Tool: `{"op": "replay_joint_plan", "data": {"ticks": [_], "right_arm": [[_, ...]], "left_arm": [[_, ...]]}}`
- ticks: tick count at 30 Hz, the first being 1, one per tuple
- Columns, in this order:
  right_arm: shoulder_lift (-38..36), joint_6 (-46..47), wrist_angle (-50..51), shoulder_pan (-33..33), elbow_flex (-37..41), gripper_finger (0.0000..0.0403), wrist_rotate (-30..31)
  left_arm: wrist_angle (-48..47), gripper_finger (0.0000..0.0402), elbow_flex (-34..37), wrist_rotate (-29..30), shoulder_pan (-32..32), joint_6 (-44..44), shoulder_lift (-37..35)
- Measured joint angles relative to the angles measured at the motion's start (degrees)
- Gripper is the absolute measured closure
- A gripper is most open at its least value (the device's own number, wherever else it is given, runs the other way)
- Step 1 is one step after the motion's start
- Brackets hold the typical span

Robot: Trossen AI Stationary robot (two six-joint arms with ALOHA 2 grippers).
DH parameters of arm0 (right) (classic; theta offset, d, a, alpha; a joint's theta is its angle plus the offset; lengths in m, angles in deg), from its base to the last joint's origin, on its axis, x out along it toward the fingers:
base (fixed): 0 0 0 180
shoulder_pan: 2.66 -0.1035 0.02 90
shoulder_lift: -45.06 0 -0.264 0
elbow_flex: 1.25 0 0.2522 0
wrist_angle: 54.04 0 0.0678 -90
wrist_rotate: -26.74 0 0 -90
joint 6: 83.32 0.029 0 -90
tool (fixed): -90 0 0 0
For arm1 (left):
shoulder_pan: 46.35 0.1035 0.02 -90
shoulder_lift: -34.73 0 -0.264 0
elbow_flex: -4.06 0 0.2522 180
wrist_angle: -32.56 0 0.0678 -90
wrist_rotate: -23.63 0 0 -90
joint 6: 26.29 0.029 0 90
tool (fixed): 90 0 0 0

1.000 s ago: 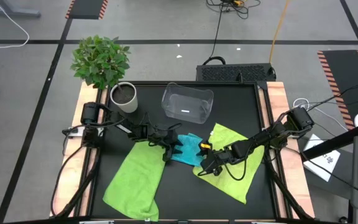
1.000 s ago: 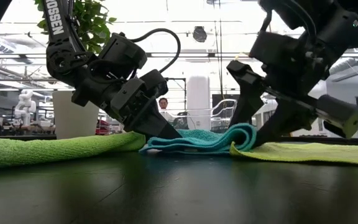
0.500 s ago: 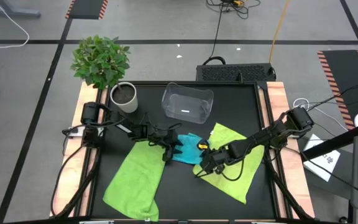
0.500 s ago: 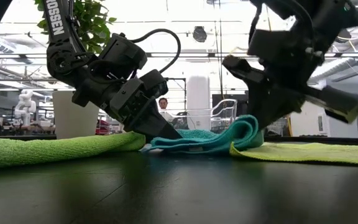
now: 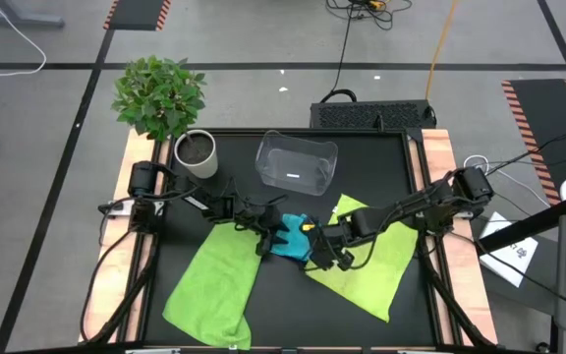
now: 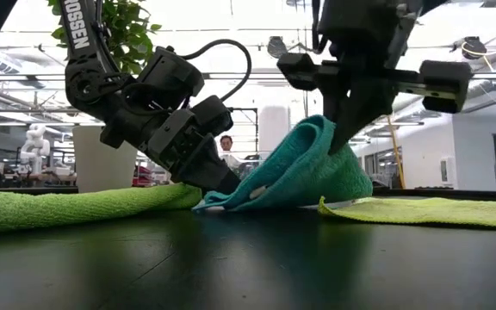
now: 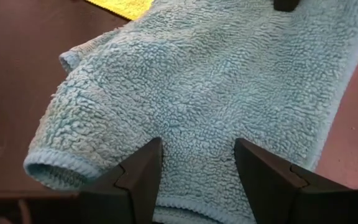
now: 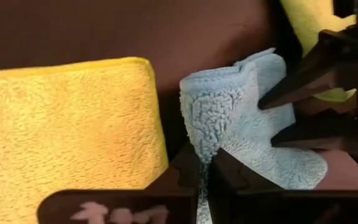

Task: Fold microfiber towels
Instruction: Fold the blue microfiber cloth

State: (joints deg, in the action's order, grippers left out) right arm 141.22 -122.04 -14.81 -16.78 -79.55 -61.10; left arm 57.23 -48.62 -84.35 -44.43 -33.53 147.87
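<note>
My right gripper (image 6: pixel 338 138), jaws pinching the turquoise towel (image 5: pixel 290 239) at its edge, holds that side raised off the surface (image 5: pixel 381 167) at centre frame in the high view. My left gripper (image 5: pixel 266 236), jaws spread, presses the towel's opposite edge down w/ its tips. One lime-green towel (image 5: pixel 214 285) lies flat at lower left, the other lime-green towel (image 5: pixel 381 270) at lower right under my right arm. Clear bin (image 5: pixel 296 162) and potted plant (image 5: pixel 163 108) sit toward upper frame.
</note>
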Motion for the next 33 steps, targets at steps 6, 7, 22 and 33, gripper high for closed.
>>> {"op": "replay_joint_plan", "data": {"ticks": [6, 7, 22, 33], "right_arm": [[0.3, 1.8, 0.4, 1.1, 0.6, 0.0402, -5.2], [0.3, 2.2, -0.1, 1.0, 0.9, 0.0402, -5.2], [0.8, 5.4, -6.7, -0.3, 6.9, 0.0402, -5.9], [0.8, 5.0, -13.3, -0.2, 10.3, 0.0403, -7.0]], "left_arm": [[-0.3, 0.0195, 0.0, 0.0, 0.0, 1.0, 0.0], [-0.3, 0.0195, 0.0, 0.0, 0.0, 1.1, 0.0], [-6.4, 0.0195, 0.3, 4.7, -1.4, 4.2, -9.8], [2.2, 0.0195, -0.1, 3.1, -1.9, 2.4, -9.9]]}}
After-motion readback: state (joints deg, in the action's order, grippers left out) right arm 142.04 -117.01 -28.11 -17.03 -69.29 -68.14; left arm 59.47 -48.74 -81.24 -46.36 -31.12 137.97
